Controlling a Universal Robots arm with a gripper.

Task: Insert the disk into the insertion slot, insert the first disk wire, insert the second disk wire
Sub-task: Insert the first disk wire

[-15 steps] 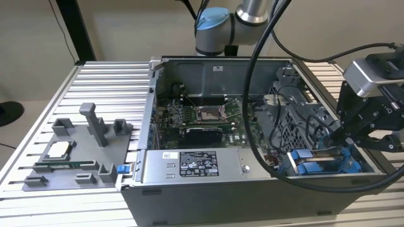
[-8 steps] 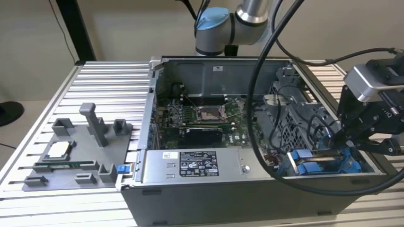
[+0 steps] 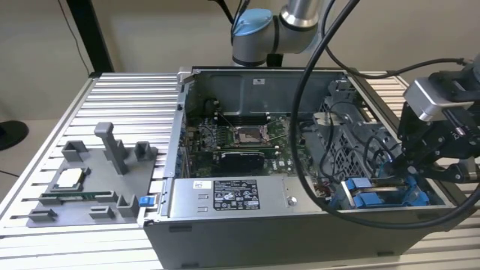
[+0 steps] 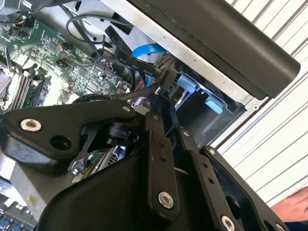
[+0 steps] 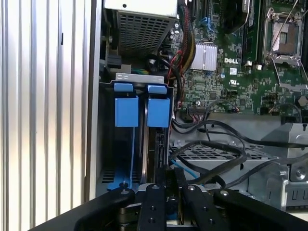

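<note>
The jaws are clenching a disk wire (image 4: pixel 166 77) at their tips, just before the disk (image 5: pixel 155 144), seemingly already sitting in the insertion slot (image 5: pixel 139 77); wiring is looking unfinished.

- Computer case (image 3: pixel 300 236): is sitting open on the slatted table (image 3: pixel 127 90), toward the exterior view's right.
- Parts tray (image 3: pixel 82 208): is lying on the table, at the exterior view's left of the case.
- Power-supply box (image 3: pixel 225 197): is lying inside the case along the near wall.
- Motherboard (image 3: pixel 240 140): is lying behind that box, mid-case.
- Insertion slot (image 3: pixel 375 197): is sitting in the near right corner.
- Perforated cage (image 3: pixel 352 140): is sitting just behind the slot.
- Gripper (image 3: pixel 399 166): is hanging over the slot.
</note>
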